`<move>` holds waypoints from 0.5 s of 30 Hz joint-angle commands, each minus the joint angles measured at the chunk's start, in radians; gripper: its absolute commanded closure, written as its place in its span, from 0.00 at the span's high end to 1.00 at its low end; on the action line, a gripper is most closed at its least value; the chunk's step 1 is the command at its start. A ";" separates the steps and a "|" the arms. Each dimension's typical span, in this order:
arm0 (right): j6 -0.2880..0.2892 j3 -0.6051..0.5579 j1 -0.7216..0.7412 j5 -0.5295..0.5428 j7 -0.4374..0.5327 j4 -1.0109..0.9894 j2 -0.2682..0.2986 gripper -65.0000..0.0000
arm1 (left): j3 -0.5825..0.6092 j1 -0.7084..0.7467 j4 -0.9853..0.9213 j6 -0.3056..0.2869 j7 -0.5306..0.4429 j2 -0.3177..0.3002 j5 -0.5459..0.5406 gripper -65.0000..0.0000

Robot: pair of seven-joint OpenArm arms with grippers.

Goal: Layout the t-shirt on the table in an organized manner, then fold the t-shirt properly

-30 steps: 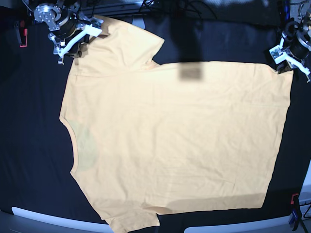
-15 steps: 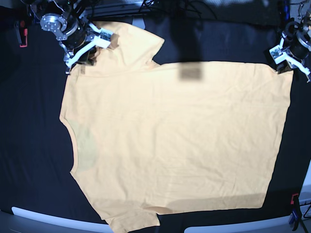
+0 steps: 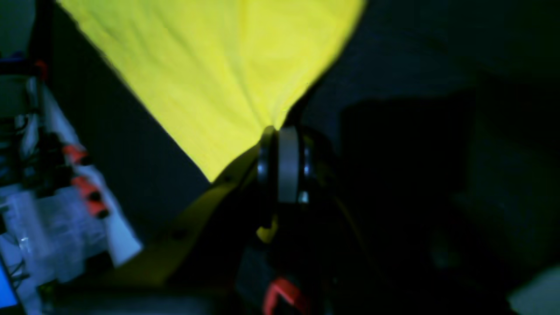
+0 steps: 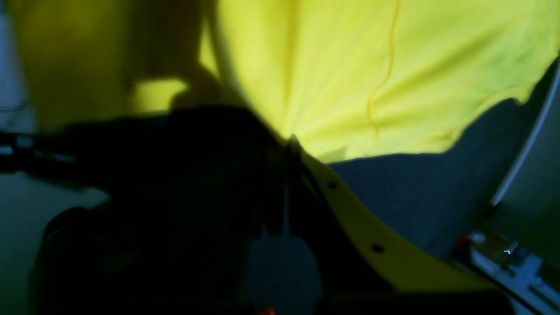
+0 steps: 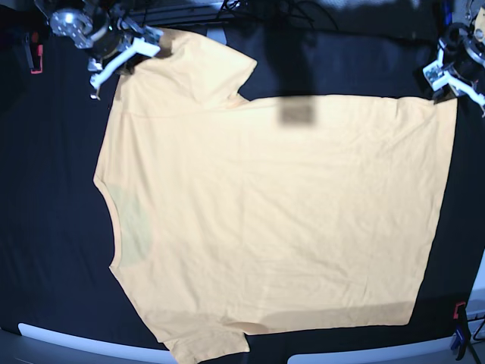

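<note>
The pale yellow-orange t-shirt (image 5: 265, 220) lies spread flat on the black table (image 5: 45, 227), neck toward the left and hem toward the right. My right gripper (image 5: 144, 50) is at the far left corner, shut on the far sleeve's edge. In the right wrist view the cloth (image 4: 358, 74) fans out from the closed gripper (image 4: 288, 142). My left gripper (image 5: 447, 85) is at the far right corner, shut on the hem corner. In the left wrist view the cloth (image 3: 210, 74) narrows into the closed gripper (image 3: 278, 129).
A red clamp (image 5: 31, 57) sits at the far left edge. A red clamp (image 5: 458, 310) and a blue clamp (image 5: 457, 345) sit at the near right. White rails (image 5: 76, 341) run along the near edge. Cables lie behind the far edge.
My right gripper closed on the edge of the far sleeve. My left gripper moved slightly up and away, pulling the hem corner taut.
</note>
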 commanded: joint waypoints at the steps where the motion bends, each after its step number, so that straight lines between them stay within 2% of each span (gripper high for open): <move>1: -0.019 0.013 -0.020 0.007 -0.008 0.042 0.032 0.00 | -0.005 0.034 0.021 0.015 0.000 -0.024 -0.018 0.00; 3: -0.028 0.028 -0.064 0.039 -0.036 0.086 0.064 0.00 | -0.007 0.086 0.050 0.081 0.005 -0.034 -0.038 0.00; 5: -0.031 0.048 -0.108 0.056 -0.042 0.115 0.080 0.00 | -0.023 0.138 0.079 0.120 0.019 -0.034 -0.038 0.00; 10: -0.074 0.101 -0.213 0.056 -0.043 0.139 0.083 0.00 | -0.130 0.287 0.156 0.132 0.026 -0.032 -0.056 0.00; 13: -0.080 0.131 -0.273 0.055 -0.043 0.139 0.083 0.00 | -0.211 0.374 0.209 0.132 0.020 -0.032 -0.121 0.00; 15: -0.082 0.163 -0.312 0.055 -0.044 0.139 0.083 0.00 | -0.261 0.422 0.246 0.132 0.021 -0.032 -0.121 0.00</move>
